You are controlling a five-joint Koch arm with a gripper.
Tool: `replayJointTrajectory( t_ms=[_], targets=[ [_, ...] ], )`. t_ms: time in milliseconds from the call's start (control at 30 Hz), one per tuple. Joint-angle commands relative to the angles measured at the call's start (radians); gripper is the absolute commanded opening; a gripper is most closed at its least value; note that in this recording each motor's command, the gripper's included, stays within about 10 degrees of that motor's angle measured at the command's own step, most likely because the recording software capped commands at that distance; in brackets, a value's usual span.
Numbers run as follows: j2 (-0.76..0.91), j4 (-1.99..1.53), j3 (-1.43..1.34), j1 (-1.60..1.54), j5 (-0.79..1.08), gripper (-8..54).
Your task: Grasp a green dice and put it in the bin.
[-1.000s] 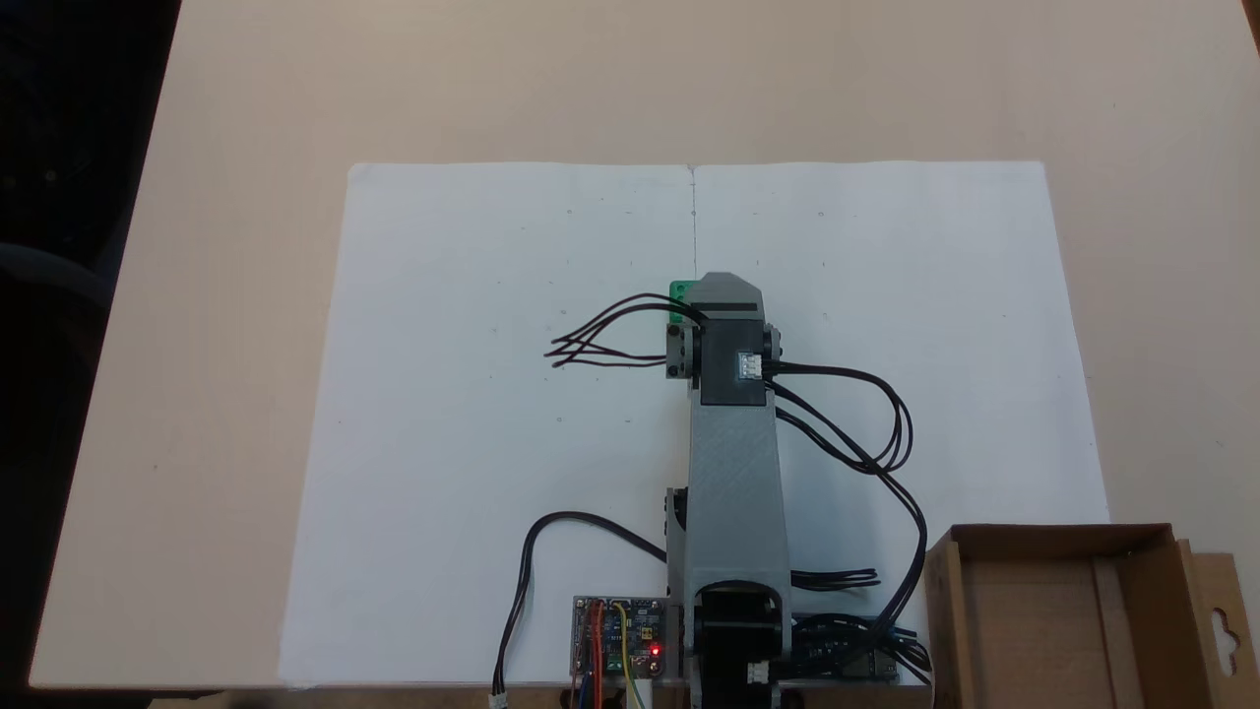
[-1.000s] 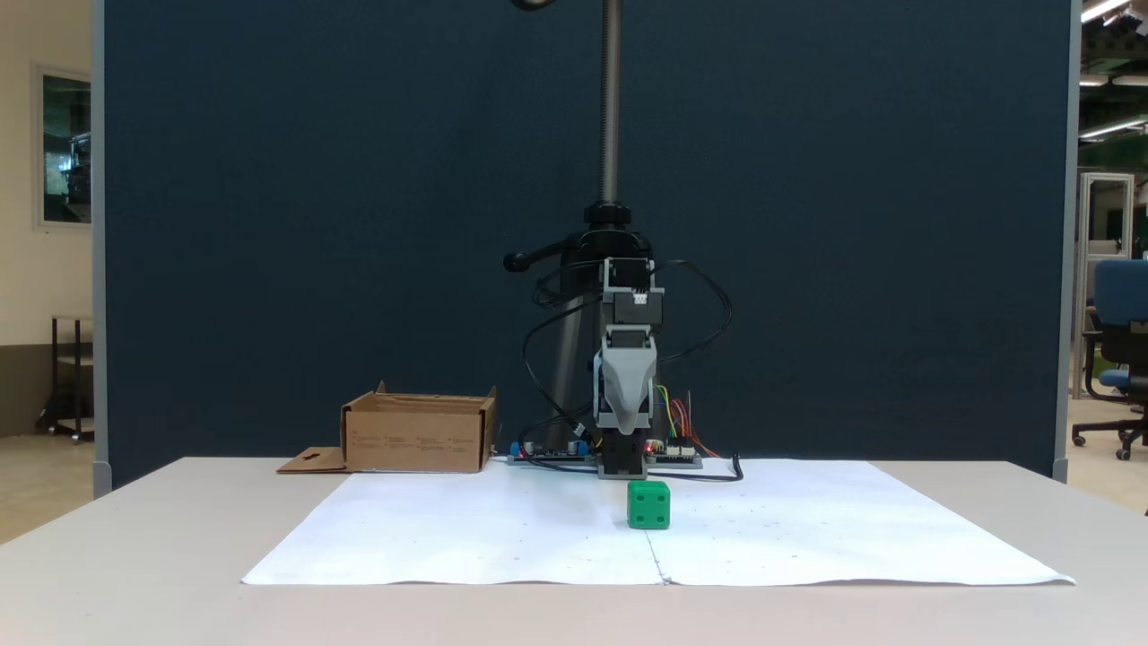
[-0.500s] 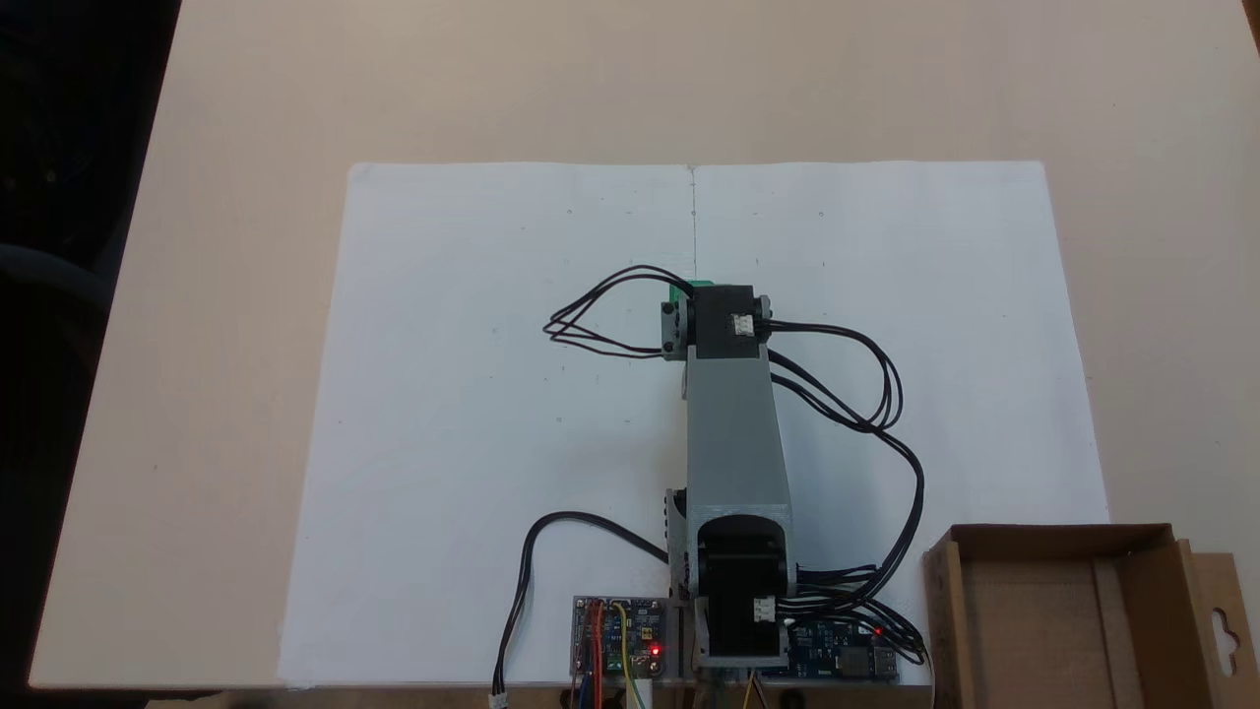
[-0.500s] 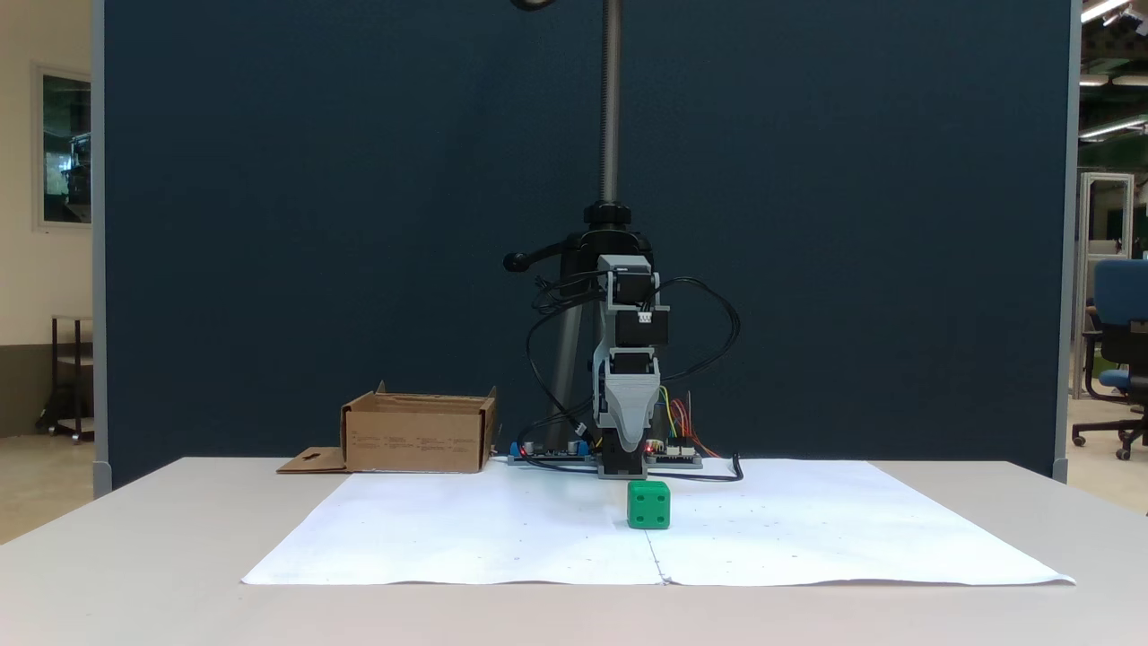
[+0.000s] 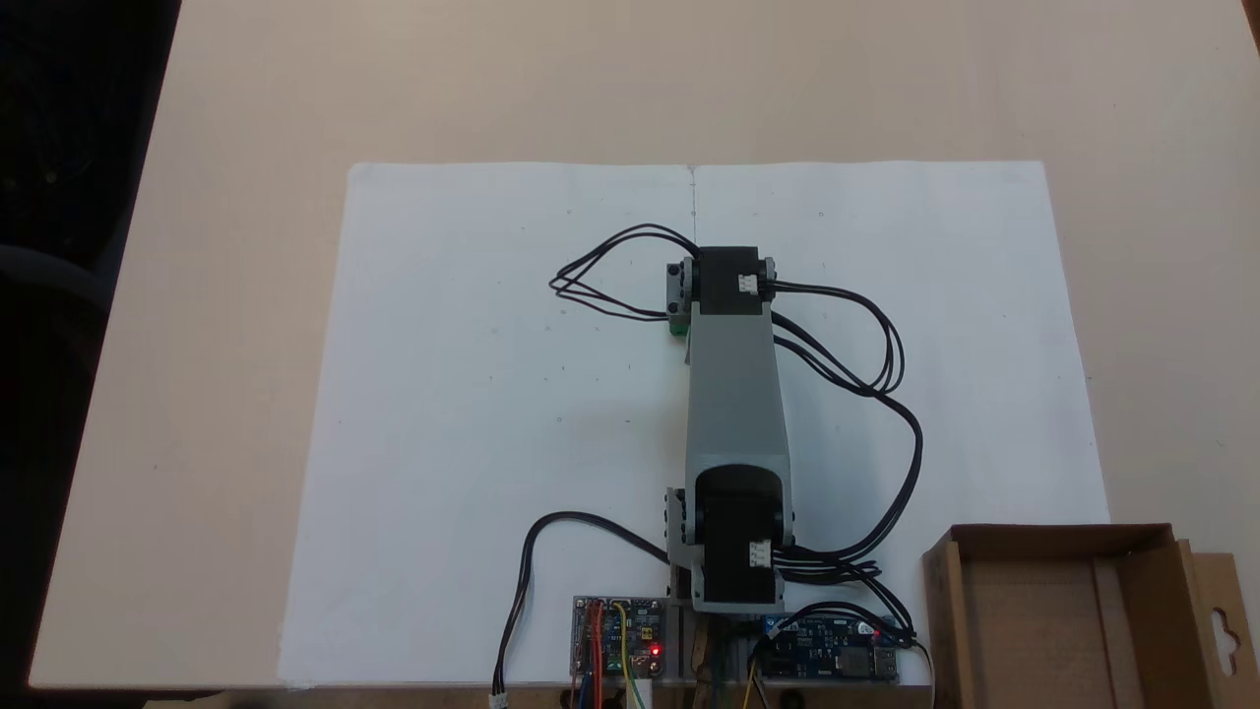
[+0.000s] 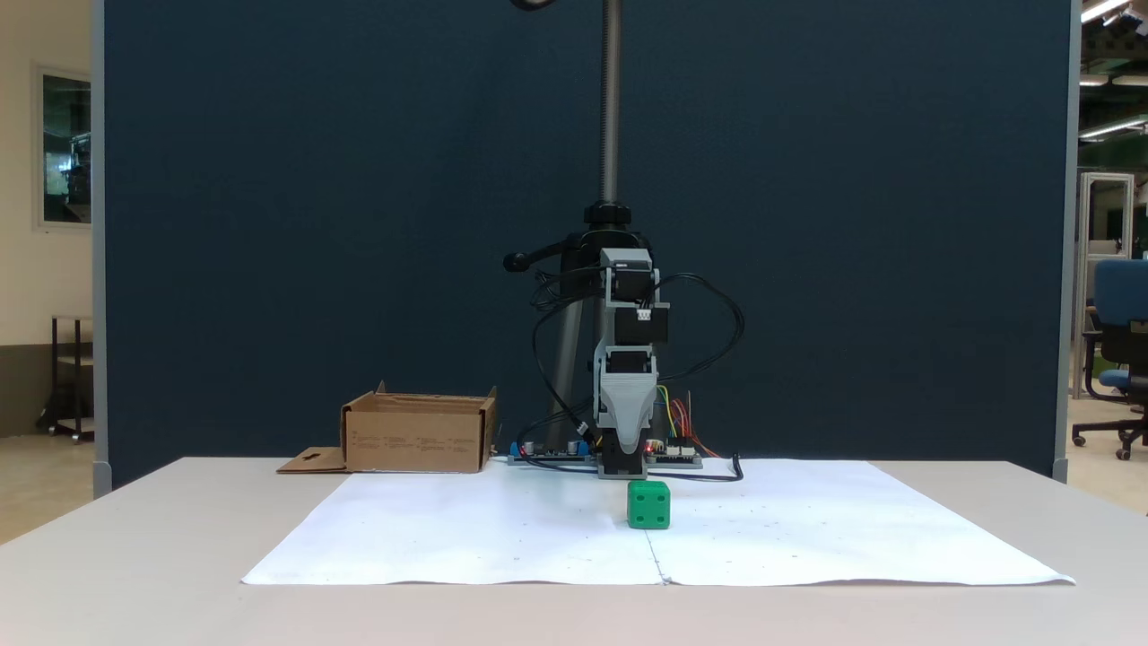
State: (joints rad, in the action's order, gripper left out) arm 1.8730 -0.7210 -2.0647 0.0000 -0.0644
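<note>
The green dice [image 6: 648, 504] rests on the white paper [image 6: 448, 538] in front of the arm. Seen from above, just a green sliver of the dice [image 5: 678, 330] peeks out at the left edge of the arm's wrist. My gripper [image 6: 625, 427] hangs pointing down, above and behind the dice, apart from it. It shows as a single grey wedge, so whether its jaws are parted is unclear. The bin [image 5: 1058, 538], a brown cardboard box, stands at the lower right next to the arm's base. From the front the bin [image 6: 417, 441] is at the left.
Circuit boards [image 5: 617, 648] sit at the arm's base by the table edge. Black cable loops [image 5: 891, 389] bulge out on both sides of the arm. A camera stand pole [image 6: 611, 108] rises behind the base. The bin's flap [image 5: 1221, 620] lies outward.
The arm has stretched forward away from its base, so its wrist now covers nearly all of the dice from above. The dice has not moved.
</note>
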Motion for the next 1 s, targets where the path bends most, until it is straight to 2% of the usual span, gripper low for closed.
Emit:
replayJointTrajectory(
  t_ms=[0,367,967],
  targets=[
    [-0.028,0.020,0.081,-0.002,-0.055,41.6],
    [-0.209,0.018,0.156,-0.051,-0.107,41.5],
    [-0.357,0.018,0.253,-0.130,-0.181,41.5]
  ],
)
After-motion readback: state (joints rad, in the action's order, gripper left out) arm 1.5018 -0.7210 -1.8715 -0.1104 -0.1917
